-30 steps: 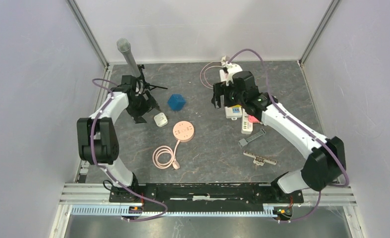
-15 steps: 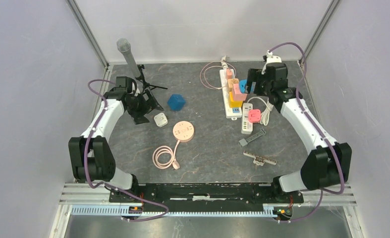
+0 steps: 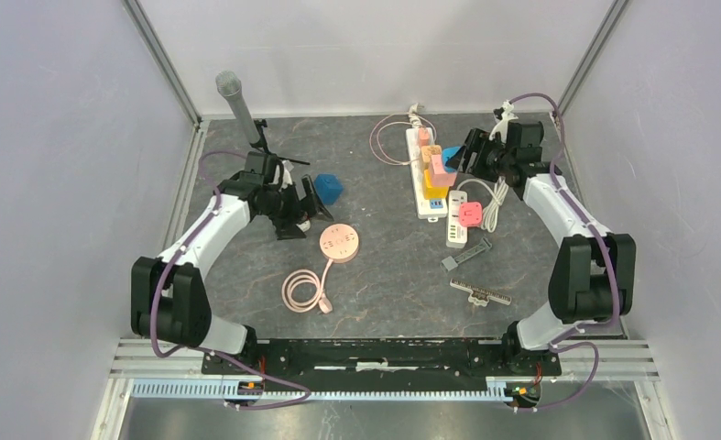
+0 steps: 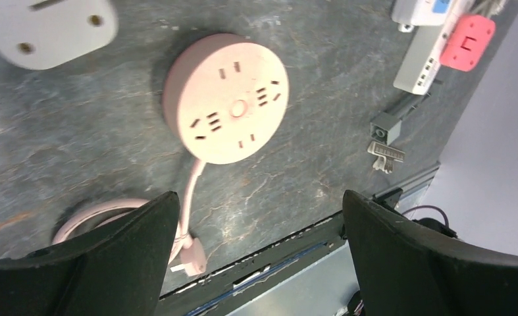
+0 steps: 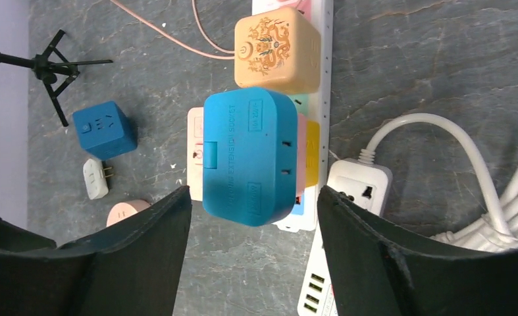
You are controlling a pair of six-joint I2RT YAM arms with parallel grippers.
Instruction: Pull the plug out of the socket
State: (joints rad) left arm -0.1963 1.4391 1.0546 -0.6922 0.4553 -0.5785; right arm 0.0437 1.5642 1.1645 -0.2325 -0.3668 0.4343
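Note:
A white power strip (image 3: 427, 207) lies at the back middle with several plugs in it: a tan one (image 3: 431, 150), a pink one (image 3: 437, 169), a yellow one (image 3: 436, 190) and a blue adapter (image 3: 452, 154). My right gripper (image 3: 467, 152) is open just right of the blue adapter. In the right wrist view the blue adapter (image 5: 249, 155) sits ahead of my open gripper (image 5: 253, 263), in line with the gap, untouched. My left gripper (image 3: 305, 205) is open and empty over the round pink socket (image 4: 226, 99), which has nothing plugged in.
A second white strip (image 3: 454, 234) with a pink plug (image 3: 469, 214) and coiled white cable lies right of the first. A blue cube (image 5: 104, 128), a small white adapter (image 5: 96, 179), a microphone on a tripod (image 3: 237, 101) and grey parts (image 3: 480, 291) lie around.
My left gripper has moved right from the tripod to over the round pink socket. My right arm swung off the strip to the back right and now faces the blue adapter.

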